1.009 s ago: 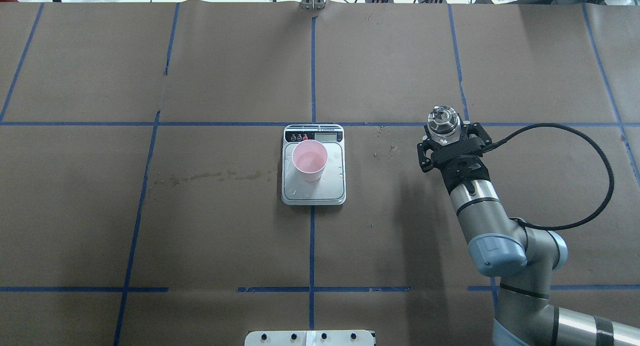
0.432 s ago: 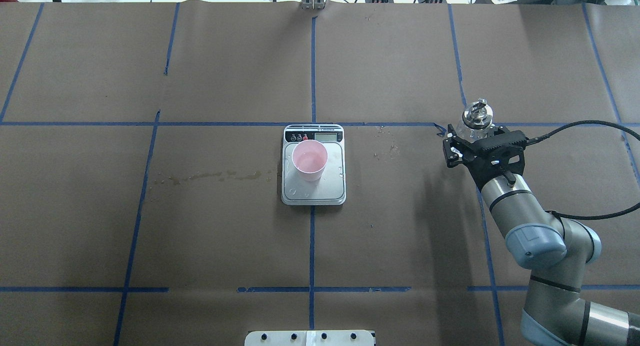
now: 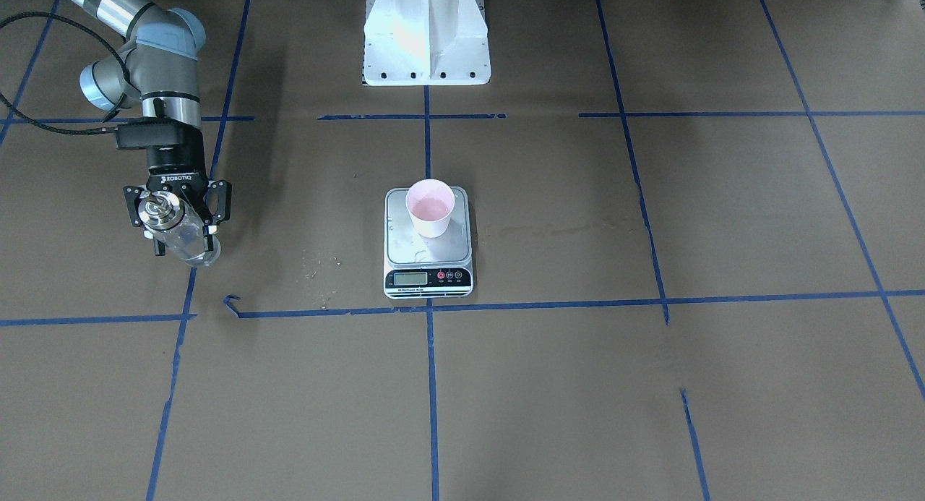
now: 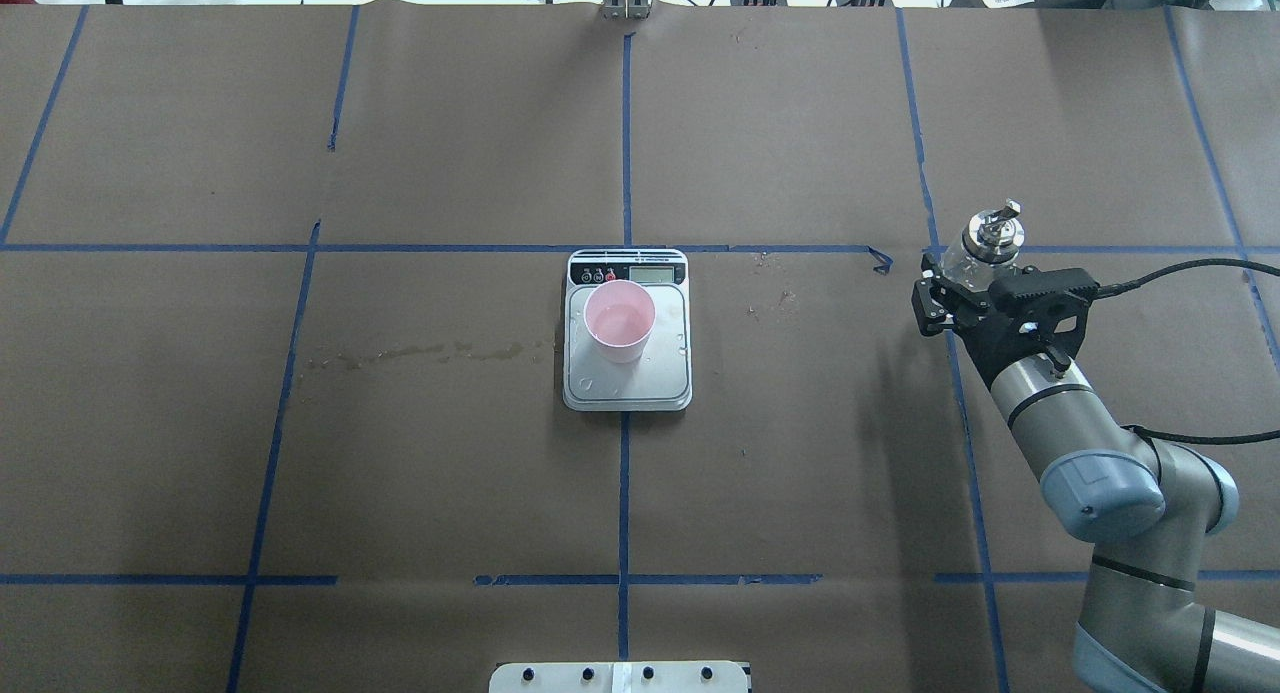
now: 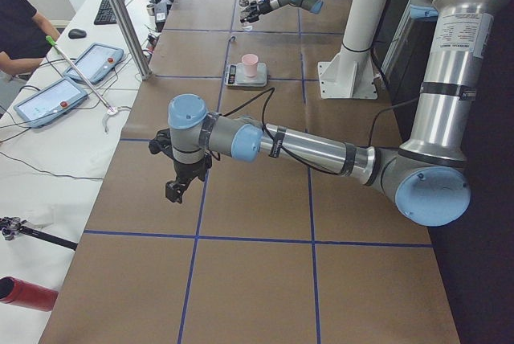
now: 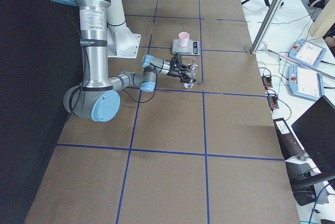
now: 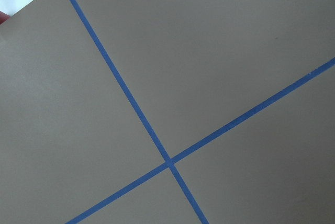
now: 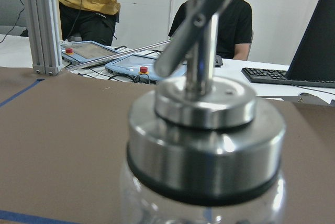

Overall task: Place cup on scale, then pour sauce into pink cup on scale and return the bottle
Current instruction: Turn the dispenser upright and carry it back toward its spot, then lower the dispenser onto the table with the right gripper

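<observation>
The pink cup [image 4: 620,318] stands upright on the silver scale [image 4: 627,381] at the table's middle, also seen as cup [image 3: 430,208] on scale [image 3: 405,244]. Far to its right, my right gripper [image 4: 978,273] is shut on the clear glass bottle [image 4: 992,235], which is upright with its silver pourer cap on top. In the front view the bottle [image 3: 181,233] sits low between the gripper's [image 3: 177,213] fingers; contact with the table is unclear. The right wrist view is filled by the cap [image 8: 204,145]. My left gripper [image 5: 177,187] hangs over bare table; I cannot tell its state.
A wet stain [image 4: 420,353] streaks the brown paper left of the scale, and droplets lie on the platform. A torn curl of blue tape [image 4: 880,263] lies between scale and bottle. The robot's white base [image 3: 426,31] stands on the near side of the scale. People sit beyond the far edge [image 8: 209,20].
My right arm has carried the bottle to the right, farther from the scale, past the blue tape line. Cup and scale have not moved.
</observation>
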Tool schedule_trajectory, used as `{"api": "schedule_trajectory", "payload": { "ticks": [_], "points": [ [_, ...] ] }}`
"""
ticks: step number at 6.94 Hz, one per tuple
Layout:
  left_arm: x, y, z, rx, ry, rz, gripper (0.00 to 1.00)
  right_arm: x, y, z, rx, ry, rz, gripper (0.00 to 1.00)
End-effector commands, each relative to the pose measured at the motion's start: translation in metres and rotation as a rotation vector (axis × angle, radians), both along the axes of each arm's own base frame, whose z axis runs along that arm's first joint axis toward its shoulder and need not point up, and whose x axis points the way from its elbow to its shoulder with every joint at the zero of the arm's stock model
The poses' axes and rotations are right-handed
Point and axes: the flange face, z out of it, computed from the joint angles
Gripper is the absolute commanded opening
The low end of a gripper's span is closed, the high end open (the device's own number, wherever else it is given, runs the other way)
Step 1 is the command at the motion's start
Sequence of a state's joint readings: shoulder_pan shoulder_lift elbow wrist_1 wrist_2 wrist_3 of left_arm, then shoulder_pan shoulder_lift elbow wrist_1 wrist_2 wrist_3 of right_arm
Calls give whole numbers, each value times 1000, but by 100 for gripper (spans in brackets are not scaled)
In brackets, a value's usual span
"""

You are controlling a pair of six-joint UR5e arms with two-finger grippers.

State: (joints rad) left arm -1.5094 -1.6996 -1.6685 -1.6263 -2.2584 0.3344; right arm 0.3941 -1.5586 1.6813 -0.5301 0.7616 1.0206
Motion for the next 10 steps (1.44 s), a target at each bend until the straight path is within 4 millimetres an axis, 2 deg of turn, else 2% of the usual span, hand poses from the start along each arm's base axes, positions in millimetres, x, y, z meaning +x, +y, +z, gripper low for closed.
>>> {"api": "schedule_trajectory", "payload": {
  "ticks": [1,4,10],
  "points": [
    [0,0,-1,2,1,0,100,9,0,15,-15,-8,42,0],
    [-1,0,0,0,1,-1,100,3,-1,19,-21,-54,89,0],
    [0,0,0,3,1,1,100,-6,5,22,-46,-60,40,0]
  ]
}}
